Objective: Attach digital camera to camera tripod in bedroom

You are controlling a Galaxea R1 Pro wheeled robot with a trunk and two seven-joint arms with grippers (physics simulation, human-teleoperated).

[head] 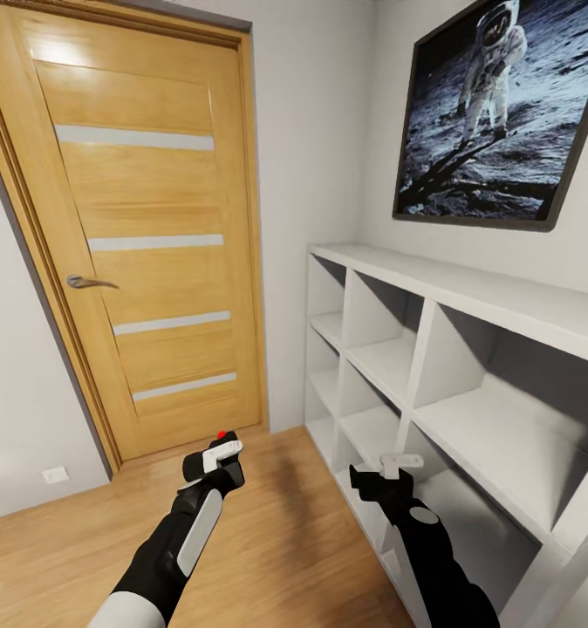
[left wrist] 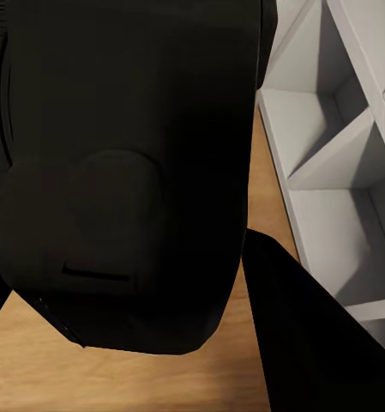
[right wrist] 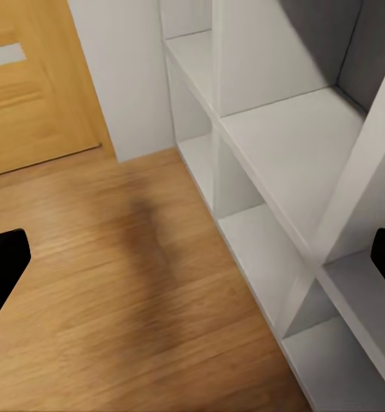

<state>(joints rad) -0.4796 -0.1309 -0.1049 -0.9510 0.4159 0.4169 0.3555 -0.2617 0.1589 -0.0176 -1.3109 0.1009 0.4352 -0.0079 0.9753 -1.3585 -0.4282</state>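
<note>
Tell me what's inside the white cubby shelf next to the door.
The visible compartments of the white cubby shelf look bare: white boards and shadow. The right arm covers part of the lowest compartments, so those cannot be fully checked.

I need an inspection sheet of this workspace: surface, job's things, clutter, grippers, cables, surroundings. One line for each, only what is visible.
Surface: light wood floor, bare where seen.
Job's things: digital camera, dark with a red dot, held in the left gripper; tripod: nothing seen.
Clutter: nothing seen; the cubbies of the white shelf look empty.
Grippers: left shut on the camera; right gripper open, holding nothing, beside the shelf.
Cables: nothing seen.
Surroundings: closed wooden door, astronaut picture on the wall, wall socket.
</note>
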